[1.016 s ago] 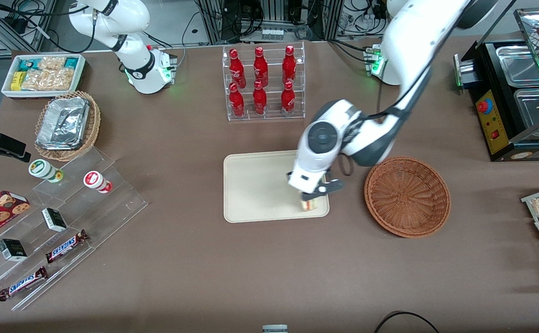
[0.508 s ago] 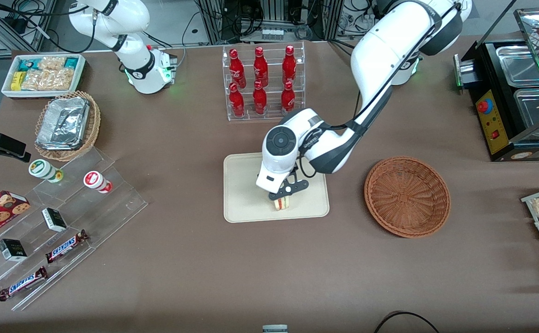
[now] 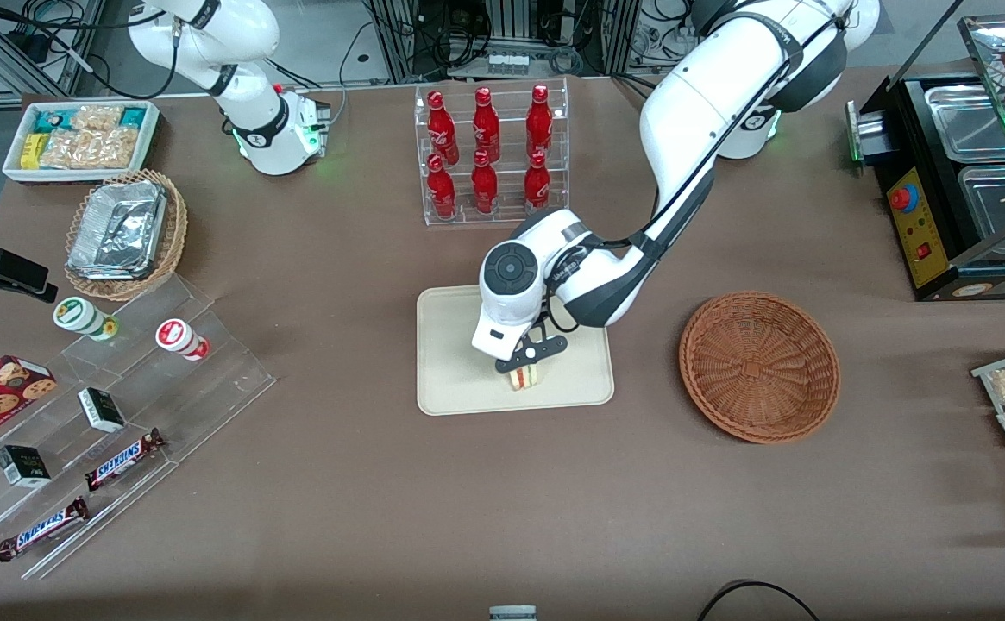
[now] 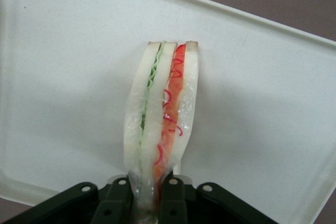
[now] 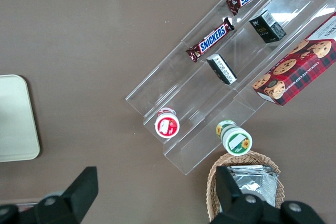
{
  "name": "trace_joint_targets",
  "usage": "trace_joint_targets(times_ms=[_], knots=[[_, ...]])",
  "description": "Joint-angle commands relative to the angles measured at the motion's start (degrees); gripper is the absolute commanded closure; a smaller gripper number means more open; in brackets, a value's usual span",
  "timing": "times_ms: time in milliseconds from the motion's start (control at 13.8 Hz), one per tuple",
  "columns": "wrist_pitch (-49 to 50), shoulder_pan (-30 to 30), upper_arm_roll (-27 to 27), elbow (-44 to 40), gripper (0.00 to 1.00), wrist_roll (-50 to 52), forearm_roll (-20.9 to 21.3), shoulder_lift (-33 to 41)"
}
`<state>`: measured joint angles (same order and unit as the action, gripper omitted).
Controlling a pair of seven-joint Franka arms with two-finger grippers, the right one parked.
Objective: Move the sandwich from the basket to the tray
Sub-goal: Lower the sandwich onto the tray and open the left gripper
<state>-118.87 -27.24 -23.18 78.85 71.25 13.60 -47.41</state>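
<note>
The sandwich, a pale bread wedge with red and green filling, hangs in my left gripper over the cream tray, near the tray's edge closest to the front camera. The left wrist view shows the sandwich pinched at its narrow end by the gripper, with the tray right under it. I cannot tell whether the sandwich touches the tray. The reddish-brown wicker basket sits empty beside the tray, toward the working arm's end of the table.
A clear rack of red bottles stands farther from the front camera than the tray. A tan basket with a foil container, a snack box and an acrylic display of snacks lie toward the parked arm's end.
My gripper has carried the sandwich from the tray's corner nearest the basket toward the tray's middle, then slowed almost to a stop. It has kept its hold on the sandwich.
</note>
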Motion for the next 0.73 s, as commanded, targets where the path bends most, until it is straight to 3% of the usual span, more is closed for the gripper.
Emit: trace_joint_targets(times_ms=[0, 653], knots=[[1.1, -1.0, 0.5, -2.2, 0.0, 1.3, 1.4, -0.3], [7.0, -0.2, 0.5, -2.3, 0.0, 0.1, 1.9, 8.6]])
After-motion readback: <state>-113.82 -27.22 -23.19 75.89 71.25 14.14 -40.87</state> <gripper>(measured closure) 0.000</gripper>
